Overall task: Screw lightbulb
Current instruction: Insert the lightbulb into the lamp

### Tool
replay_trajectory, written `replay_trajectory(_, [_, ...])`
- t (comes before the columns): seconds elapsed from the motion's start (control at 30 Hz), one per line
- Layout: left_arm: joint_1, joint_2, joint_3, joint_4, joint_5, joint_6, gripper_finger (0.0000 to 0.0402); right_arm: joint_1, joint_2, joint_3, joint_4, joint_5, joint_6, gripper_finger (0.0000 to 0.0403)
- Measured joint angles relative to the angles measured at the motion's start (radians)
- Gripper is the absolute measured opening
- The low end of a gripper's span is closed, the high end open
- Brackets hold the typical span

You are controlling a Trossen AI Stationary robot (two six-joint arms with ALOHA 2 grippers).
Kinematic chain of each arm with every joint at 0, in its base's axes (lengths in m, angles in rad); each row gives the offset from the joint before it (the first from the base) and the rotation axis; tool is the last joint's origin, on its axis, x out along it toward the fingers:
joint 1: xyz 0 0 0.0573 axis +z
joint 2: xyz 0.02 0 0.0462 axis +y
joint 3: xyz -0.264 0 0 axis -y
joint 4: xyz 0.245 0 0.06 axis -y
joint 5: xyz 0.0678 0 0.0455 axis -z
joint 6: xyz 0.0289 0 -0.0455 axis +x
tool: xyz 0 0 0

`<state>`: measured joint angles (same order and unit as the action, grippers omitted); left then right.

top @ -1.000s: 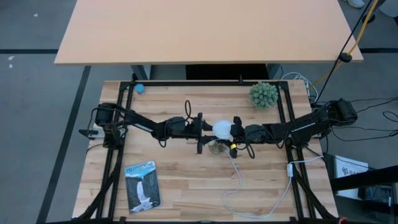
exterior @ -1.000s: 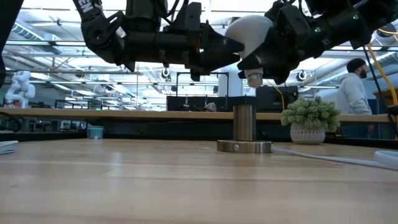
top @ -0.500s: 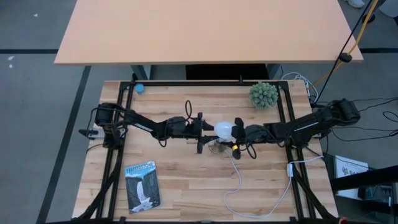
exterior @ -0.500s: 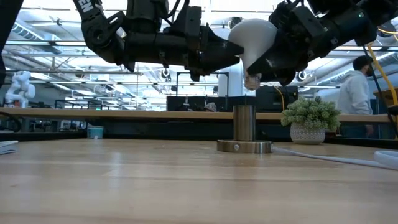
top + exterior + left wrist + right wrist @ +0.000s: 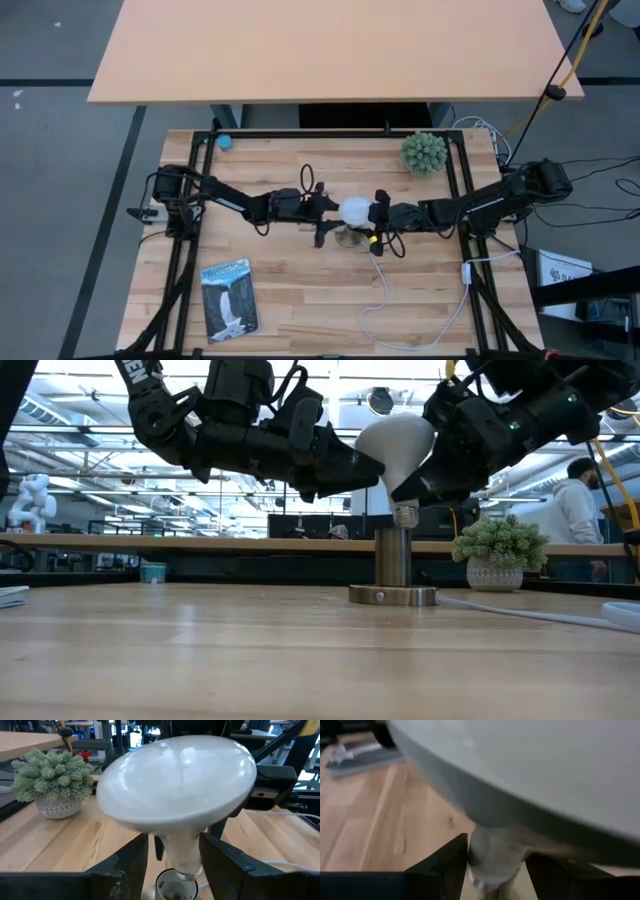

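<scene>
Two arms meet mid-table (image 5: 300, 290). The left gripper (image 5: 372, 465) and right gripper (image 5: 412, 475) both clench the lightbulb's (image 5: 397, 442) neck from opposite sides. Its long axis runs nearly upright, slightly tilted, dome up, threaded base down, right above the socket (image 5: 393, 568) opening. A plant (image 5: 499, 555) stands at the far right corner.

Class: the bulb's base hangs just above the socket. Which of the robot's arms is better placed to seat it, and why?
Probably both together: the left gripper and right gripper each straddle the lightbulb neck from opposite sides, its base tilted just over the socket.
</scene>
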<state>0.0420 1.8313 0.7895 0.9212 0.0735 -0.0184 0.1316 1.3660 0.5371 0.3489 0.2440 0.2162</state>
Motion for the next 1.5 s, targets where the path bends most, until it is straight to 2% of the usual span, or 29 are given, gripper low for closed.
replay_trajectory(0.37, [0.01, 0.0, -0.009, -0.002, 0.0, 0.059, 0.0179, -0.001, 0.078, 0.046, -0.004, 0.071, -0.058, 0.0183])
replay_trajectory(0.73, [0.023, -0.05, -0.054, 0.009, -0.002, 0.076, 0.0179, -0.001, 0.089, 0.047, 0.005, 0.068, -0.073, 0.0183])
replay_trajectory(1.5, [0.02, -0.05, -0.055, -0.021, -0.002, 0.072, 0.0179, -0.001, 0.089, 0.046, 0.006, 0.068, -0.072, 0.0183])
